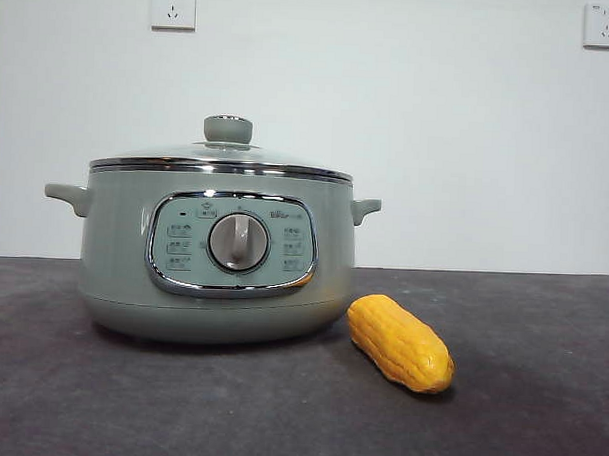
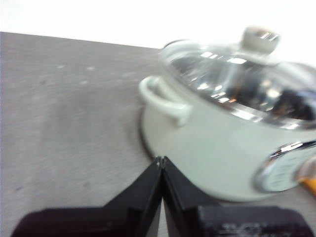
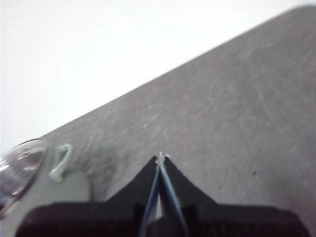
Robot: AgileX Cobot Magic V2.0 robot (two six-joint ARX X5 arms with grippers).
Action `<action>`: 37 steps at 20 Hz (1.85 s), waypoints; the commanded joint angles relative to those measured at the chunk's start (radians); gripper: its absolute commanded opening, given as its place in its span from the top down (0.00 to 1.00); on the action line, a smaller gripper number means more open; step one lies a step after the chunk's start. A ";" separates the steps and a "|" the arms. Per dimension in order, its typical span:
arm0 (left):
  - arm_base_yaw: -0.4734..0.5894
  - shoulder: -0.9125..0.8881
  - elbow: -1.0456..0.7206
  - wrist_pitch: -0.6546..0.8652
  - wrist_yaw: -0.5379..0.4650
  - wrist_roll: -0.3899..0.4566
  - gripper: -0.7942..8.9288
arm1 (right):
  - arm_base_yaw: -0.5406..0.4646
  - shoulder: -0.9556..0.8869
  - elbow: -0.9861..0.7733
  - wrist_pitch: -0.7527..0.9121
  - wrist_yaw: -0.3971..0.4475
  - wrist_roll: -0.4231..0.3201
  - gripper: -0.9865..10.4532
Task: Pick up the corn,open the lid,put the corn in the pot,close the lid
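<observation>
Open air above the pot (image 1: 218, 255); the lid (image 1: 222, 157) sits closed on its rim, its knob (image 1: 228, 129) unobstructed from above. The corn (image 1: 400, 342) lies on the worktop (image 1: 519, 396) just beside the pot's base, with bare worktop on its far side and in front. The pot wall blocks approach from one side.

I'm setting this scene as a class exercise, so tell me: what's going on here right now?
Nothing is being handled yet. The pot stands on the dark table with the lid still on. The corn lies on the table beside the pot, in front of its handle, untouched. The left tool is shut and empty near the pot's other handle. The right tool is also shut, holding nothing, above bare table.
</observation>
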 commanded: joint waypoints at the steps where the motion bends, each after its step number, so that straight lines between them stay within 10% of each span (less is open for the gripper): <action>1: 0.000 0.049 0.048 0.005 0.075 -0.038 0.92 | 0.000 0.077 0.106 -0.084 -0.046 0.040 0.92; 10: 0.000 0.199 0.169 -0.002 0.340 -0.181 0.92 | 0.000 0.297 0.347 -0.295 -0.276 -0.009 0.91; 21: 0.000 0.354 0.344 -0.165 0.553 -0.163 0.92 | 0.013 0.581 0.452 -0.372 -0.567 -0.095 0.78; 30: -0.042 0.426 0.441 -0.317 0.573 -0.084 0.92 | 0.149 0.872 0.592 -0.455 -0.501 -0.215 0.42; 37: -0.076 0.435 0.444 -0.360 0.565 -0.052 0.92 | 0.383 1.169 0.749 -0.483 -0.200 -0.273 0.41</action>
